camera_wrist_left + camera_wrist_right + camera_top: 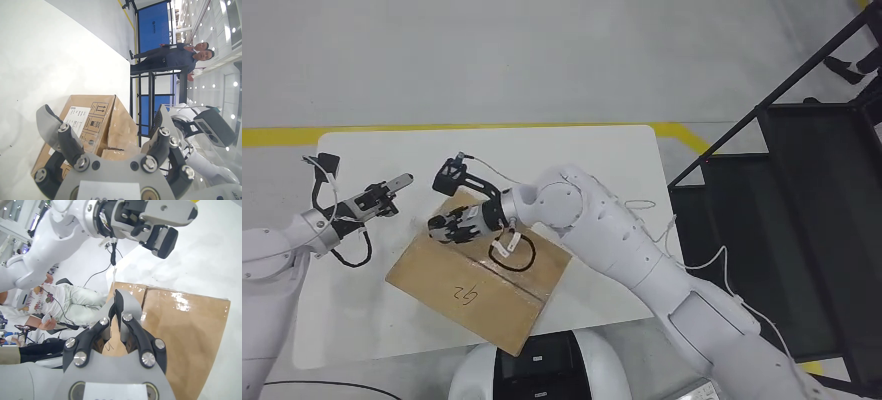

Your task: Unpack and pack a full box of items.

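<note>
A closed brown cardboard box [482, 275] lies slanted near the front of the white table [542, 150], its top seam covered with glossy tape. My right gripper [447, 228] sits at the middle of the box's left edge. In the right wrist view this gripper [115, 298] is shut on a thin pale tape strip [114, 277] that rises from the box [179, 323]. My left gripper [392, 190] hovers over the table just left of the box, open and holding nothing. The left wrist view shows that gripper [104, 115] facing the labelled side of the box [90, 117].
A black metal rack [802, 200] stands beyond the table's right edge. Bare tabletop lies behind the box and to its left. The box's near corner reaches the table's front edge. A black cable [352, 255] loops off the left arm.
</note>
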Tool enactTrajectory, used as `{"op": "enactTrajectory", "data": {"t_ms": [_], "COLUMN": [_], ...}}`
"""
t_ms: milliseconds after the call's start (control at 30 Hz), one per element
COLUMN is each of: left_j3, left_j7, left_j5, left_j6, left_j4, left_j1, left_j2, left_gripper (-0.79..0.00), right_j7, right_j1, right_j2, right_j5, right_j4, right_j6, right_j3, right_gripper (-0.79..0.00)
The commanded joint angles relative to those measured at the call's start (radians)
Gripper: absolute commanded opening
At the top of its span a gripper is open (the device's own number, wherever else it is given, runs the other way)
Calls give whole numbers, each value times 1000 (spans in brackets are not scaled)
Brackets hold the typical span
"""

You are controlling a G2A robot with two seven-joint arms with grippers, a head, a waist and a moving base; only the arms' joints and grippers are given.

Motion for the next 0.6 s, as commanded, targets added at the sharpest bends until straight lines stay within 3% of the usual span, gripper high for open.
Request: {"op": "enactTrajectory", "data": {"t_ms": [0, 233, 400, 567], "left_j3": [2, 4, 4, 5], "left_j7": [0, -1, -3, -4], "left_j5": [-1, -2, -2, -6], "left_j6": [0, -3, -5, -7], "left_j4": [3, 13, 19, 26], "left_j1": [-1, -5, -6, -11], "left_j2": [-1, -4, -5, -7], "left_gripper": [0, 0, 0, 0], "right_j7": [24, 139, 183, 159], "right_j1": [-15, -48, -25, 23], "right_j2": [10, 36, 43, 12], "right_j5": [61, 349, 356, 342], "right_j4": [-2, -2, 16, 73], "right_j6": [-37, -182, -137, -101], "right_j3": [26, 89, 50, -47], "right_gripper": [-785, -785, -785, -785]}}
